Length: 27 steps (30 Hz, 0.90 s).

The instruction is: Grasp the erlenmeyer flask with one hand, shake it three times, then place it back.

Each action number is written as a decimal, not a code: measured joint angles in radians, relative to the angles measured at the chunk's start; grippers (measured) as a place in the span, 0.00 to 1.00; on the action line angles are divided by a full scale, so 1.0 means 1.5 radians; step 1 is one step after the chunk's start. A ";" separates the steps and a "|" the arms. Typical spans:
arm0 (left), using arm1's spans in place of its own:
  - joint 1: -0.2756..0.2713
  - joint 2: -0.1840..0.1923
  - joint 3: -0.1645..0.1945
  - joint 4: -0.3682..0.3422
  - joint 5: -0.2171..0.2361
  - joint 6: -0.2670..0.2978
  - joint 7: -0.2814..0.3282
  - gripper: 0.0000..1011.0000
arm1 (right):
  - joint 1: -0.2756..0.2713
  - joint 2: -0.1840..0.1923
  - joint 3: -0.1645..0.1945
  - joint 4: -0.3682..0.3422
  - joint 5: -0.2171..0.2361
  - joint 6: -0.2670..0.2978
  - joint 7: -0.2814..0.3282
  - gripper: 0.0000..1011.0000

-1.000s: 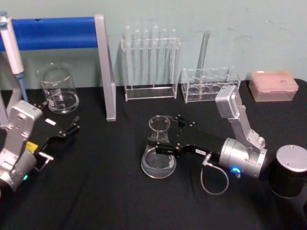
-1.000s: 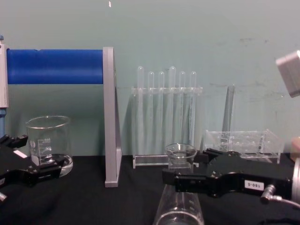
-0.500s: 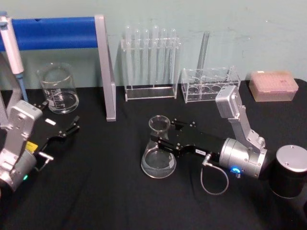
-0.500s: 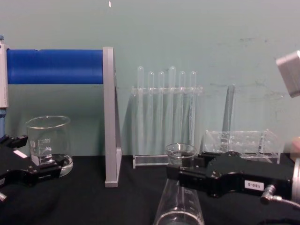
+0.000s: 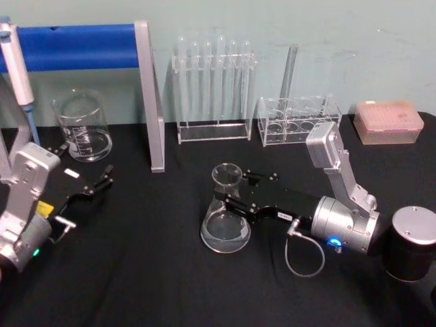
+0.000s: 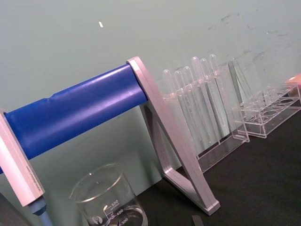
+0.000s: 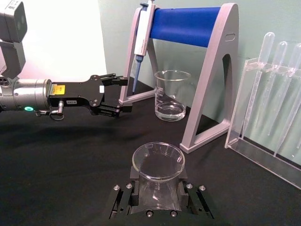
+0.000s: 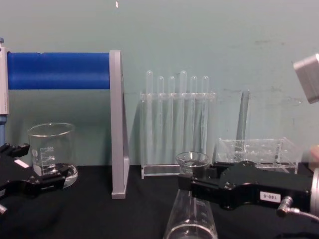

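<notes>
Right gripper [image 5: 229,196] has its jaws squeezed in on the neck of the erlenmeyer flask [image 5: 223,226], just under the flared rim. The flask is upright mid-table [image 5: 136,272]; can't tell if its base is touching down. Left gripper [image 5: 97,185] sits way off left by the glass beaker [image 5: 83,126], fingers spread, holding nothing.
</notes>
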State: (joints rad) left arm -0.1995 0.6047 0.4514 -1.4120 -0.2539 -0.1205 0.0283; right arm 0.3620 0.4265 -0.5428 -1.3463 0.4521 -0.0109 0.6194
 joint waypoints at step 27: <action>0.000 0.000 0.000 0.000 0.000 0.000 0.000 0.99 | -0.107 -0.035 0.138 -0.212 -0.031 0.101 -0.298 0.44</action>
State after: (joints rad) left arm -0.1995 0.6047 0.4513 -1.4120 -0.2539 -0.1205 0.0283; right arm 0.2018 0.3740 -0.3359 -1.6636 0.4052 0.1408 0.1720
